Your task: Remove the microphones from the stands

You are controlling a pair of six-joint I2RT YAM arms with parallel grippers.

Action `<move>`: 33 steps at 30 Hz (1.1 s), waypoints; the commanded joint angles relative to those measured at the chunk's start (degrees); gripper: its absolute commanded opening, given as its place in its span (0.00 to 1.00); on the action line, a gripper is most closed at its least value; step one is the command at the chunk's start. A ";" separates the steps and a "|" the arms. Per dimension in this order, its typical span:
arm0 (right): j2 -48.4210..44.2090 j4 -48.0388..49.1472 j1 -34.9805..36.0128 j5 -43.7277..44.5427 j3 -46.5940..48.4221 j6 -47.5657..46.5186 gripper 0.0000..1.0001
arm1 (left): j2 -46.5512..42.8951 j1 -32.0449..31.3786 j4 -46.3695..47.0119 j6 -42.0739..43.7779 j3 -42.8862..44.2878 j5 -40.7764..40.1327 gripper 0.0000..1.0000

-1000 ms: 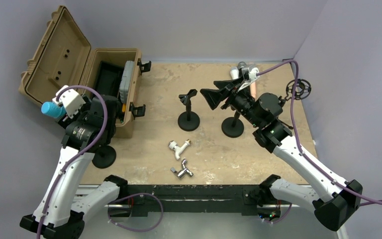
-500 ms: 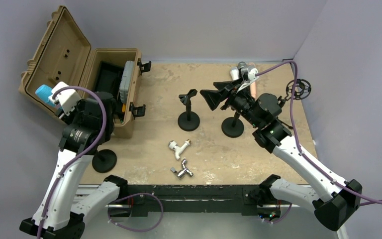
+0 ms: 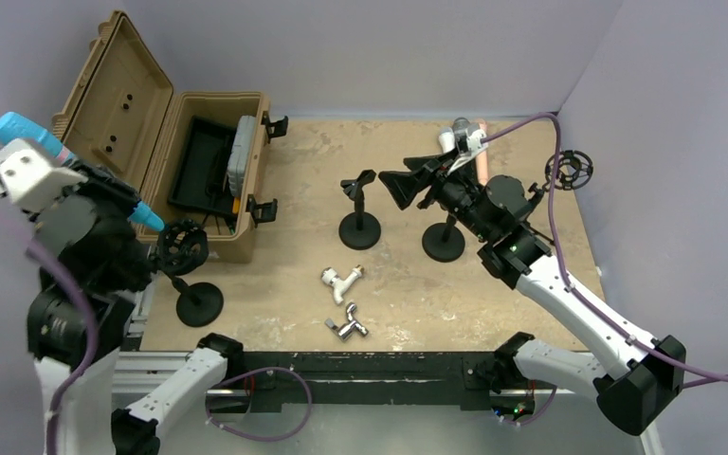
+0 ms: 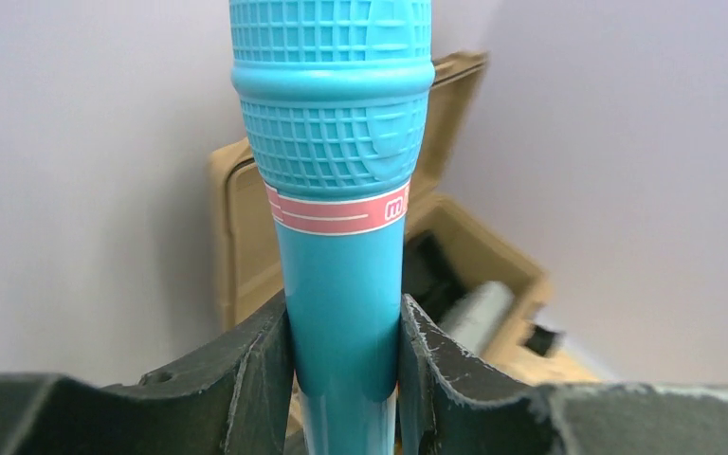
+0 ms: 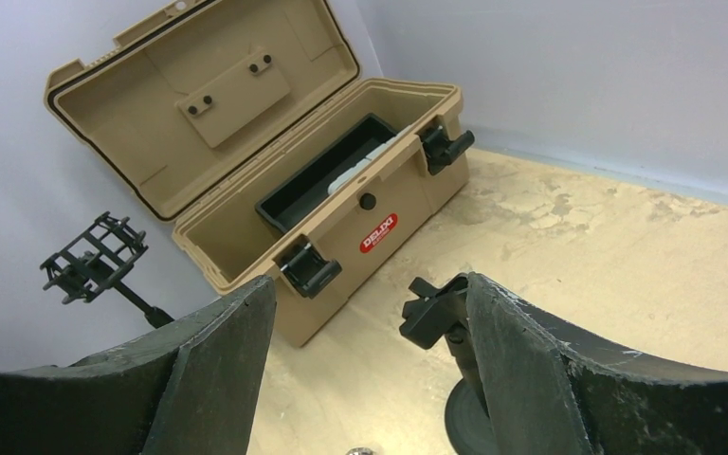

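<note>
The blue microphone [image 3: 30, 136], with a pink band under its grille [image 4: 332, 114], is up in the air at the far left. My left gripper [image 3: 114, 194] is shut on its handle, and both fingers press the blue shaft [image 4: 344, 322]. Its lower end [image 3: 150, 220] lies right beside the black cage mount [image 3: 185, 246] of the stand, whose round base [image 3: 199, 303] sits on the table. I cannot tell whether they touch. The right wrist view shows that cage mount [image 5: 95, 256] with nothing in it. My right gripper [image 3: 406, 185] hangs open over mid-table with nothing between its fingers [image 5: 370, 303].
An open tan case [image 3: 246, 104] stands at the back left. A black clip stand [image 3: 360, 204] and a second stand base [image 3: 444, 242] sit mid-table. A pink-and-silver microphone [image 3: 462, 133] shows behind my right wrist. Two small pipe fittings [image 3: 341, 282] [image 3: 348, 325] lie near the front. A cage mount [image 3: 569, 171] stands far right.
My left gripper closed on the blue microphone and the arm rose up and to the left with it, baring the cage mount. The right arm has barely moved.
</note>
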 commanded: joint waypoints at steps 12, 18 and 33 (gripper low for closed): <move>0.88 6.13 0.17 -18.98 1.34 -0.22 0.75 | -1.19 0.44 9.35 -13.03 -4.14 83.17 0.00; 0.99 19.13 5.95 -29.91 -1.45 5.68 0.83 | -2.11 0.44 33.60 -28.96 -23.32 94.18 0.00; 16.44 26.73 15.79 -20.99 1.36 16.80 0.78 | -9.39 0.44 41.56 -36.36 -40.54 86.81 0.00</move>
